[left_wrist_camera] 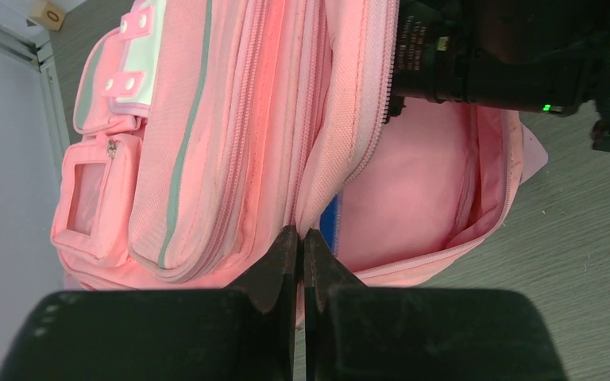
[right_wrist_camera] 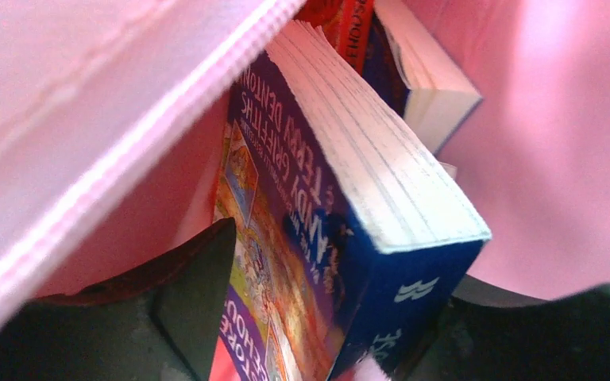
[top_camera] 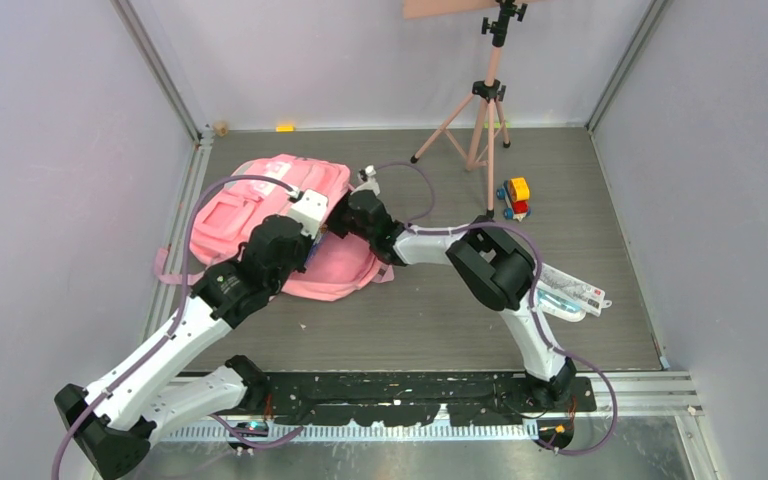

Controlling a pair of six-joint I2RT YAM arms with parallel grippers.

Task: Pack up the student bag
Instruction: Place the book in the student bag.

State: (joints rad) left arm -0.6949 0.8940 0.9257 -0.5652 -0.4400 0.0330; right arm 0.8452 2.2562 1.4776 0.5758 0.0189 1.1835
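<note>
From above, the student bag [top_camera: 250, 205], soft pink with zip pockets, lies toward ten o'clock on the table [top_camera: 440, 320], and both wrists hide its mouth. The left wrist view shows the left gripper [left_wrist_camera: 302, 238] pinched tight on its zip edge. In the right wrist view, inside the bag, the right gripper [right_wrist_camera: 326, 286] straddles a blue book [right_wrist_camera: 286, 206] with its fingers apart. I cannot tell whether they grip it.

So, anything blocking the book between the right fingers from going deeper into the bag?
The mouth is unobstructed: the left gripper, shut on the zip edge of the student bag, holds it open. Deeper in, a white-paged book lies just past the blue book between the fingers of the right gripper, and may limit its travel.
</note>
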